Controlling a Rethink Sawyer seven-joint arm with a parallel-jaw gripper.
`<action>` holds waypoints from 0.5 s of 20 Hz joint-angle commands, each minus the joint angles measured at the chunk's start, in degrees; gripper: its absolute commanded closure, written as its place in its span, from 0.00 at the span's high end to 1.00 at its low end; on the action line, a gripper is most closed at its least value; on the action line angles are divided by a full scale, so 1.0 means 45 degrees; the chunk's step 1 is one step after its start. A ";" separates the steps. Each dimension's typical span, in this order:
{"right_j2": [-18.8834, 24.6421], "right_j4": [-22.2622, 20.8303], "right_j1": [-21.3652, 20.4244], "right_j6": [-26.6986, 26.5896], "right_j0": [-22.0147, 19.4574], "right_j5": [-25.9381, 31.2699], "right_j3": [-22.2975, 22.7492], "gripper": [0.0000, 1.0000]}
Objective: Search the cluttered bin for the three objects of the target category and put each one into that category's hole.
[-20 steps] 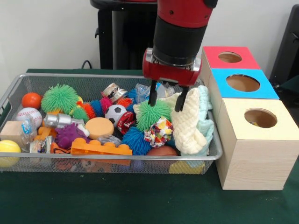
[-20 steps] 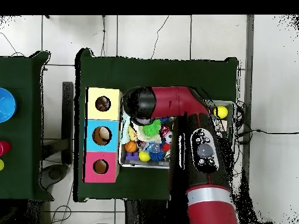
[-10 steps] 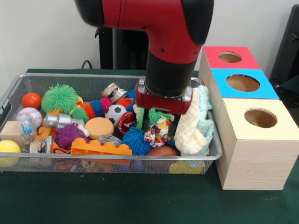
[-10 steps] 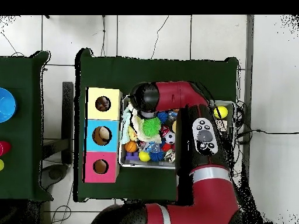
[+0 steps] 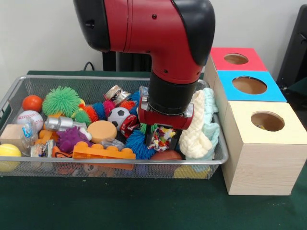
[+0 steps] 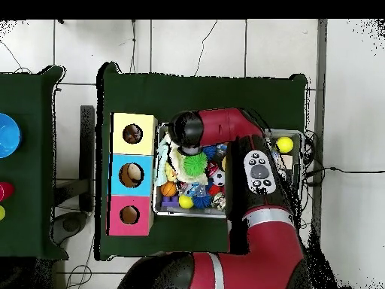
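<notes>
A frilly fabric ball (image 5: 162, 136), printed white, red, yellow and green, lies in the wire mesh bin (image 5: 144, 167) near the bin's front edge, toward the end that faces the boxes. The pincer (image 5: 163, 135) is down over it, a finger (image 5: 175, 136) on either side of the ball; whether the fingers press the fabric or only flank it cannot be told. A blue spiky ball (image 5: 139, 144) lies just beside the fabric ball on one side, and a heap of pale muslin cloth (image 5: 196, 128) on the other, against the bin's end wall. An orange toy brick (image 5: 102, 152) rests along the bin's front edge.

Just outside that end wall on the green surface (image 5: 144, 206) stands the yellow-topped wooden box (image 5: 261, 153), its round hole (image 5: 267, 120) uncovered. The blue-topped box (image 5: 249, 86) and red-topped box (image 5: 235, 58) line up behind it toward the surface's far edge.
</notes>
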 commanded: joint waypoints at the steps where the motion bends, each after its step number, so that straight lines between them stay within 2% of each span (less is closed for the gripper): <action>1: 0.0629 -0.0865 -0.0508 -0.1481 -0.0049 -0.1427 0.1527 1.00; 6: 0.0272 -0.0700 -0.1440 -0.1087 0.0086 -0.1007 0.2568 1.00; 10: 0.0239 -0.0563 -0.2031 -0.1200 0.0066 -0.0498 0.3099 1.00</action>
